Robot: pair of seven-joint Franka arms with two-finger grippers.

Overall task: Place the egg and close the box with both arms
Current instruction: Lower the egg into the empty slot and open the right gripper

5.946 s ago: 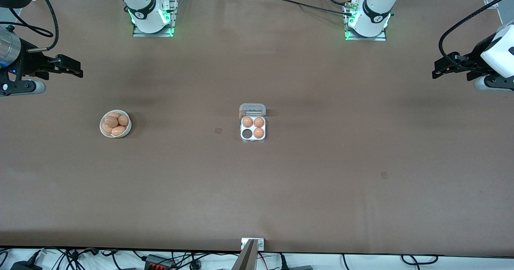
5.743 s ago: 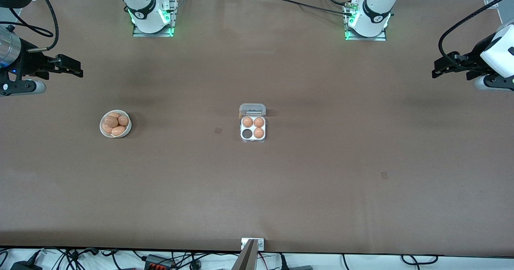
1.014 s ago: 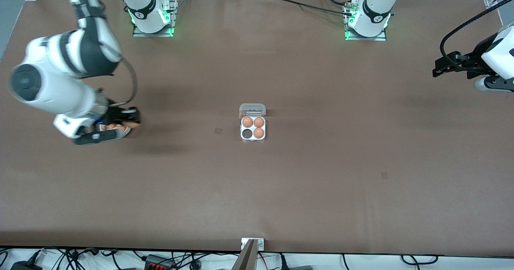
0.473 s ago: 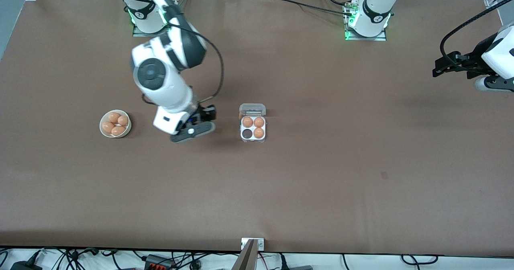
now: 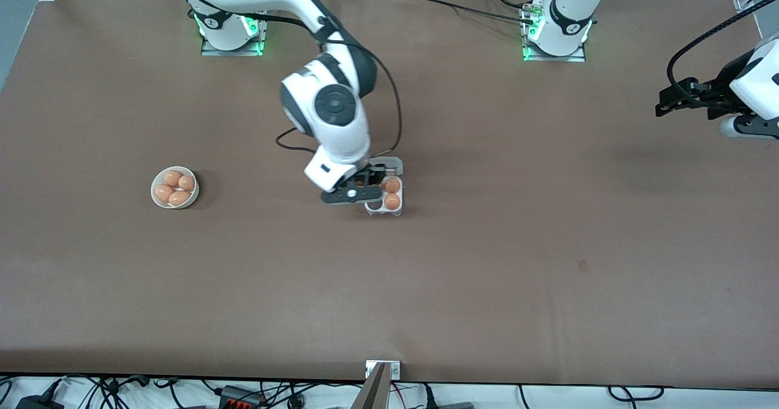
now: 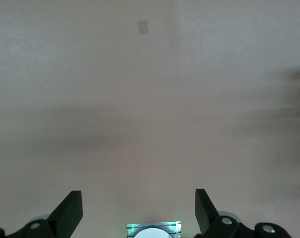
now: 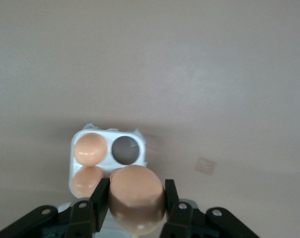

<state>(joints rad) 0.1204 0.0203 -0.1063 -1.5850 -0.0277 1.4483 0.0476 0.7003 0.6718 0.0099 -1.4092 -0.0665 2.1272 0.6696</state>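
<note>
Right hand (image 7: 136, 203) is clenched on the egg (image 7: 136, 198), carrying it over the box (image 5: 389, 209), just short of the one empty cell (image 7: 125, 150). Half a second ago this hand was over bare surface between bowl and box; about two seconds ago it was down at the bowl. So the pick and most of the carry look done, and what remains, by my judgement, is lowering the egg into the empty cell, then closing the lid with both arms.

Under the hand, the box's clear lid (image 5: 394, 164) stands open on the side toward the arm bases. The front view shows two eggs in the box; the arm hides the rest. The right wrist view also shows two, beside the empty cell, with the fourth cell hidden.

Toward the right arm's end, the white bowl (image 5: 154, 201) now holds four eggs.

Left hand (image 5: 669, 101) waits over the surface's end, fingers (image 6: 71, 210) spread and holding nothing.
</note>
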